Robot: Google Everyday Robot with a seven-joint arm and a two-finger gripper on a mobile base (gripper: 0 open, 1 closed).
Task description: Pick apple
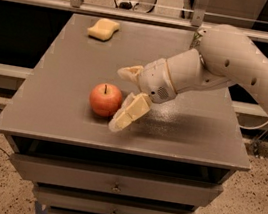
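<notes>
A round red-orange apple (106, 99) with a short dark stem stands on the grey table (68, 73), near the front and left of the middle. My gripper (124, 95) reaches in from the right on the white arm (232, 64) and sits just to the right of the apple. It is open: one cream finger (129, 72) is behind the apple's right side, the other finger (128, 113) is in front of it and almost touches it. The apple rests on the table.
A yellow sponge (104, 29) lies at the table's far left. A can (198, 36) at the far right is mostly hidden behind the arm. Drawers (116, 187) sit under the tabletop. A railing runs behind the table.
</notes>
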